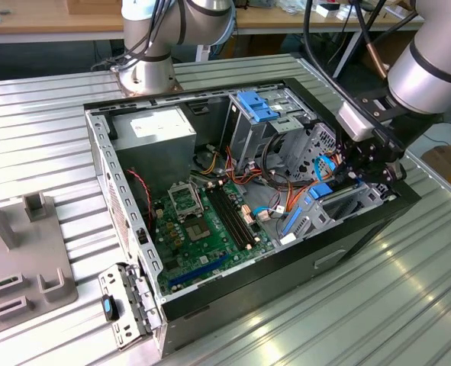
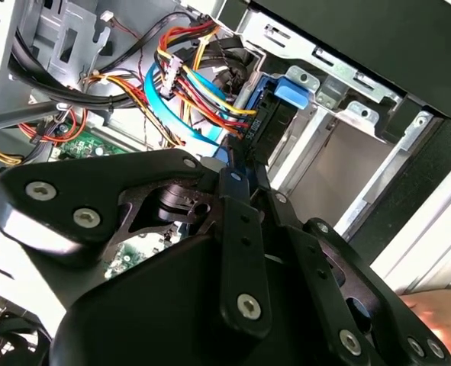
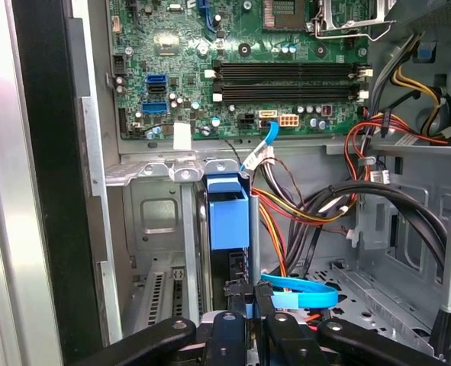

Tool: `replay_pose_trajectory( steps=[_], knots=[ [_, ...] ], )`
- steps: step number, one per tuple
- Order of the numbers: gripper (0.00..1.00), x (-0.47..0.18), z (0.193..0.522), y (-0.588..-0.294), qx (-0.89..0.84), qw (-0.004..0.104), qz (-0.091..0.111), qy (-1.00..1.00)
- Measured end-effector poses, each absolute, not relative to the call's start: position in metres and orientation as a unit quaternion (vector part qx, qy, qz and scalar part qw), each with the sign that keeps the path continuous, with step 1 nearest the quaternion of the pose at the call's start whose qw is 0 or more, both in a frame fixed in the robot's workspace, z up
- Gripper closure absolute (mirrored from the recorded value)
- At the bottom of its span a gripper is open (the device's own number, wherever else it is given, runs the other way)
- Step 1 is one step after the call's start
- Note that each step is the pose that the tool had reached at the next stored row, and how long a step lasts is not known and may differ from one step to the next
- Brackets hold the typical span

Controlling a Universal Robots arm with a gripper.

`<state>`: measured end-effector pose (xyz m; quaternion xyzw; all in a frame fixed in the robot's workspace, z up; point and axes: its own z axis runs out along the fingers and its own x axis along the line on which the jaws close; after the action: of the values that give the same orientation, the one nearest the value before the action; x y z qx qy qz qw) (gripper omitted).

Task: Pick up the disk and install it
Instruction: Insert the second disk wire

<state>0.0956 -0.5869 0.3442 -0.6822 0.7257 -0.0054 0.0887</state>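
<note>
My pincer (image 3: 248,309) grips the disk (image 3: 229,221) edge-on in the drive bay (image 3: 160,221); I'd keep its rails square, clear of cables (image 3: 301,210).

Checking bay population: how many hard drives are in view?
1. The disk stands on edge at the drive bay beside the motherboard, held between the gripper fingers. Others may be hidden in the cages.

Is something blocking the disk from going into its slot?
Nothing visible sits between the claw and the disk; the claw grips it. The disk stands on edge, partly in the metal bay. Coloured wires and a flat blue cable crowd close beside it; whether they block it, I cannot tell.
</note>
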Motion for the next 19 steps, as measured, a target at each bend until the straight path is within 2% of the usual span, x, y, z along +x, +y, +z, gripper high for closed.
replay_pose_trajectory(
  steps=[19],
  knots=[
    [0.83,0.0956,0.3373,-0.5870,-0.682,0.088,-0.006,0.726]
  ],
)
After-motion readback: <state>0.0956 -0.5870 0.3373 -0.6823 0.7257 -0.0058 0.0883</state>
